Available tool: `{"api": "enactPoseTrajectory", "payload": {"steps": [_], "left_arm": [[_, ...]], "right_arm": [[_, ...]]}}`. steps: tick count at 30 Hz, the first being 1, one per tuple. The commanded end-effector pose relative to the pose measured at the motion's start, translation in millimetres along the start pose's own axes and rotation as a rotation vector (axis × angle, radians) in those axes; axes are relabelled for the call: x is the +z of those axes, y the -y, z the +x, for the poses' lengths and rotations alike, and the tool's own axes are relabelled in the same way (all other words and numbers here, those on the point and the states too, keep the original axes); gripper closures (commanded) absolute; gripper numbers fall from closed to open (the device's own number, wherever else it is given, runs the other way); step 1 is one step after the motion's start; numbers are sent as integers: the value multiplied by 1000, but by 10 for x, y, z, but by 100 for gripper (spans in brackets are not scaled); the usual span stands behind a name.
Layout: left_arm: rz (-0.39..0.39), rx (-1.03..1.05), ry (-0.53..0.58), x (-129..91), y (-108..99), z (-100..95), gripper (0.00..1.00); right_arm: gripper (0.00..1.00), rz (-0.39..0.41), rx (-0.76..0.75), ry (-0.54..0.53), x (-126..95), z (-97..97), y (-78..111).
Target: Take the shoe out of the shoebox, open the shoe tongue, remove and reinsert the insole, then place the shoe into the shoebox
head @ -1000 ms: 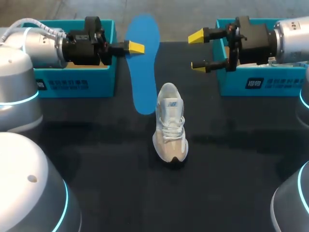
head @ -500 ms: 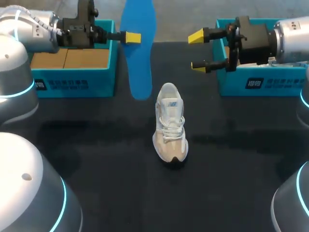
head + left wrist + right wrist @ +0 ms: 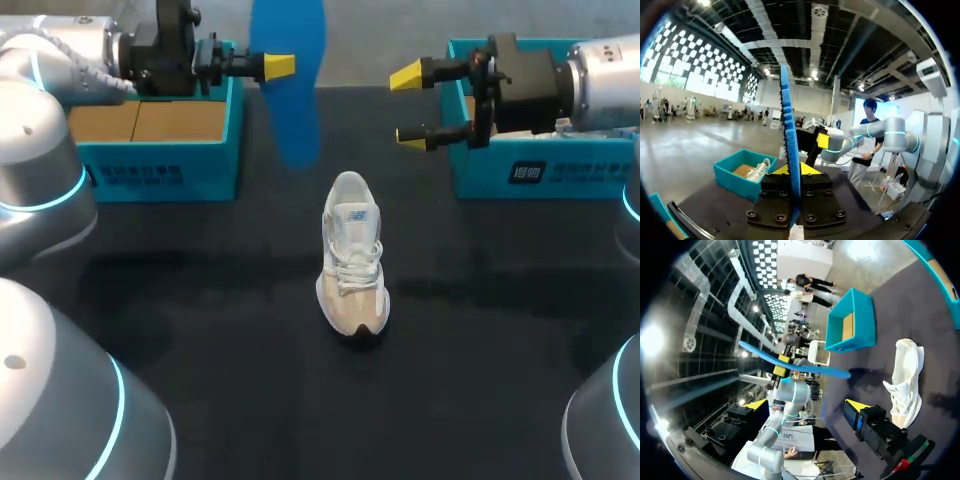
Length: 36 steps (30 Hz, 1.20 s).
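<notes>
Aloft, insole (image 3: 292, 110) edge-on, seemingly clamped in left end effector (image 3: 280, 66); right end effector (image 3: 408, 106) apart.

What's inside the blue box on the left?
Only a brown cardboard floor shows inside the left box. The left arm covers part of it, so that part is hidden.

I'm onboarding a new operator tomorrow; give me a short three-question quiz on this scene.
1. True or false: the shoe stands on the table between the left shoebox and the right shoebox.
2. What does the left gripper hold? A: the insole. B: a shoelace. C: nothing.
3. Fill in: the right gripper is ____ and holds nothing.
Key: 1 true; 2 A; 3 open.
</notes>
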<state>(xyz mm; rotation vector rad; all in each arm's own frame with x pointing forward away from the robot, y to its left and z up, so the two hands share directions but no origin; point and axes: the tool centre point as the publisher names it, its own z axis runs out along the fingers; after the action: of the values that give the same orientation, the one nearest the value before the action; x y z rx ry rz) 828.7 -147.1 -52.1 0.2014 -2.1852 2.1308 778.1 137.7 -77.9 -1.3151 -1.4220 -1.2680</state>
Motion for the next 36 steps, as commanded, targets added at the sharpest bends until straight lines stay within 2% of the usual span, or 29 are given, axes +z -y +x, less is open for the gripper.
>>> {"api": "enactPoseTrajectory", "payload": {"steps": [1, 13, 14, 16, 17, 21, 22, 24, 26, 32, 36], "left_arm": [[61, 246, -27, 40, -37, -44, 100], [61, 246, -27, 40, -37, -44, 100], [71, 378, -32, 40, -54, -38, 100], [86, 453, -63, 41, -98, -44, 100], [92, 586, -60, 46, -136, -65, 100], [125, 761, -69, 64, -220, -90, 100], [131, 922, -83, 71, -277, -113, 100], [121, 1024, -88, 80, -323, -138, 100], [97, 1225, -100, 97, -379, -182, 100], [58, 1499, -80, 128, -369, -251, 100], [72, 1661, -79, 115, -341, -307, 100]], "right_arm": [[0, -1, 1, 3, 24, 2, -2], [0, -1, 1, 3, 24, 2, -2], [0, -1, 1, 3, 24, 2, -2], [0, -1, 1, 3, 24, 2, -2], [0, -1, 1, 3, 24, 2, -2], [0, -1, 1, 3, 24, 2, -2], [0, -1, 1, 3, 24, 2, -2], [0, -1, 1, 3, 24, 2, -2], [0, -1, 1, 3, 24, 2, -2], [0, -1, 1, 3, 24, 2, -2], [0, -1, 1, 3, 24, 2, -2]]}}
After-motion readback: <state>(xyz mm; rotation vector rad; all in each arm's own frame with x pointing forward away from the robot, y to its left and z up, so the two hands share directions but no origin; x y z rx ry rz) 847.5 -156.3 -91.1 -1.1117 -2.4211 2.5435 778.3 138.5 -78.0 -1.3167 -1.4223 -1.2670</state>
